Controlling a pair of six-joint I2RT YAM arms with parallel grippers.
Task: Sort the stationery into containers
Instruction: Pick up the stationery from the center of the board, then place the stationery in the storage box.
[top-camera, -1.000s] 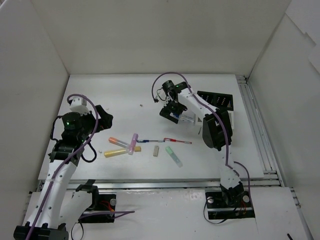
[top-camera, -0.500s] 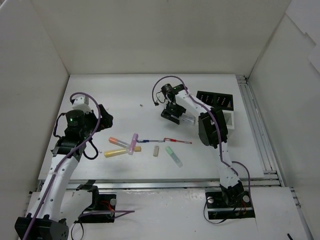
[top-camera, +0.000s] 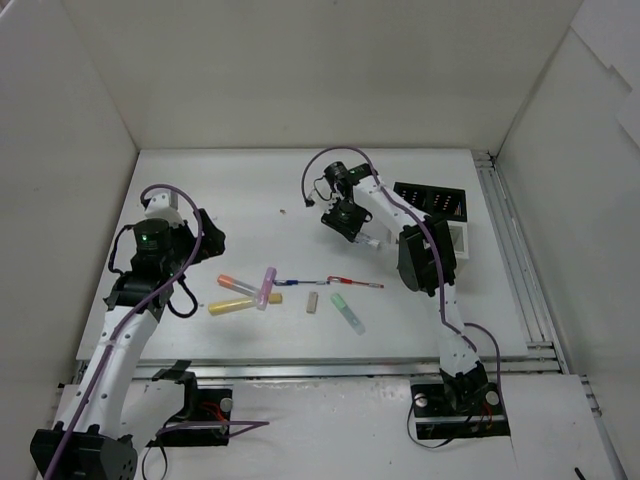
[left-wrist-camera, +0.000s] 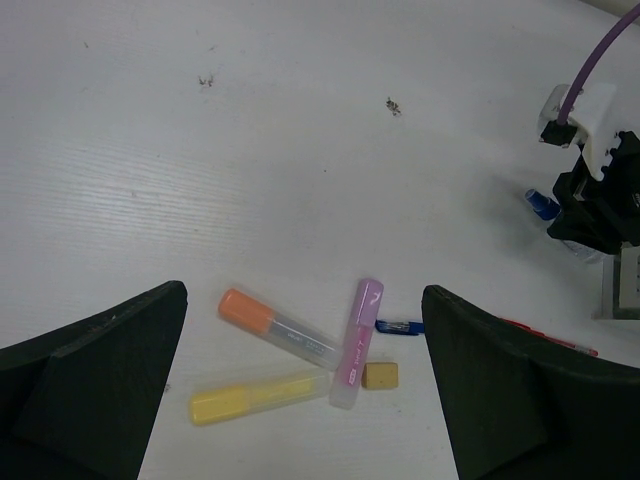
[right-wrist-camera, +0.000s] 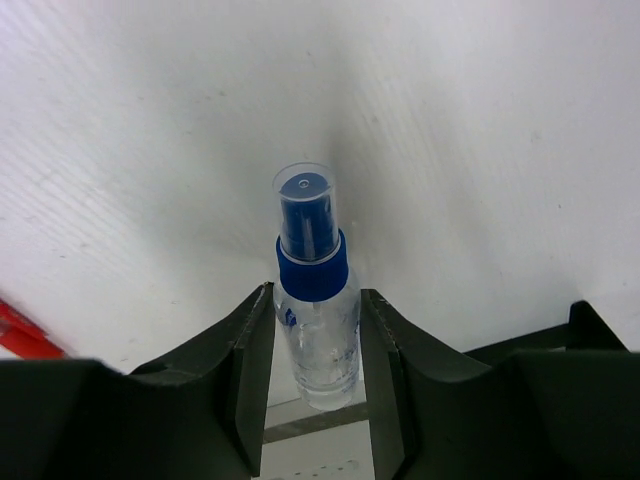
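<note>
My right gripper (right-wrist-camera: 317, 310) clamps the clear blue-topped spray bottle (right-wrist-camera: 308, 235), cap pointing outward. The containers (top-camera: 437, 203) lie near, to its right.

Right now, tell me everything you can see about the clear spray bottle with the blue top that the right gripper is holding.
The clear spray bottle is short, with a see-through body that looks like plastic, a dark blue collar and a transparent cap over a blue tip. The right gripper clamps its body between two black fingers, and the capped end sticks out past them. Only the fingers touch it. It hangs over the white table, which shows a soft shadow beneath it.
</note>
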